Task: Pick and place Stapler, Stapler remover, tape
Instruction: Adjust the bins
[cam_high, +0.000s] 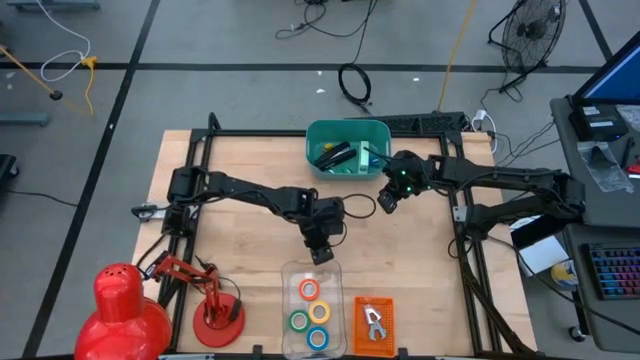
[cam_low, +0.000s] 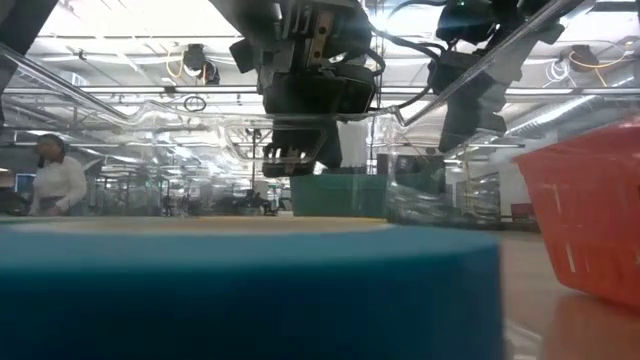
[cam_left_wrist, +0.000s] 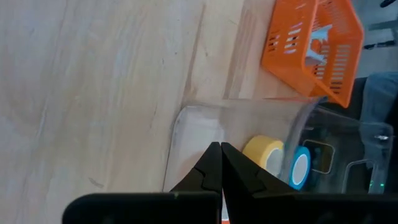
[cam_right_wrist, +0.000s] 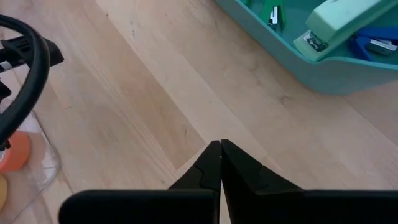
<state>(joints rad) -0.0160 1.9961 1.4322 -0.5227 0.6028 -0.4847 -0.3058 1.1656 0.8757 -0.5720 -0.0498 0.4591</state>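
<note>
A clear tray (cam_high: 312, 272) at the table's near edge holds the four tape rolls: orange (cam_high: 309, 290), green (cam_high: 298, 321), yellow (cam_high: 320, 311) and blue (cam_high: 317, 338). My left gripper (cam_high: 320, 252) hovers shut above the tray's far rim; its wrist view shows the yellow roll (cam_left_wrist: 264, 152) and the blue roll (cam_left_wrist: 300, 167) past the fingertips. A staple remover (cam_high: 374, 322) lies in an orange basket (cam_high: 374, 340) right of the tray. The teal bin (cam_high: 346, 132) at the far side holds staplers, one pale green (cam_right_wrist: 345, 18). My right gripper (cam_high: 385, 200) is shut over bare wood, near and right of the bin.
A red desk lamp (cam_high: 130, 310) stands at the near left corner. Black frame rails (cam_high: 200, 150) border the table. In the low view the orange basket (cam_low: 590, 215) rises on the right, and a person (cam_low: 55, 180) stands far off in the room.
</note>
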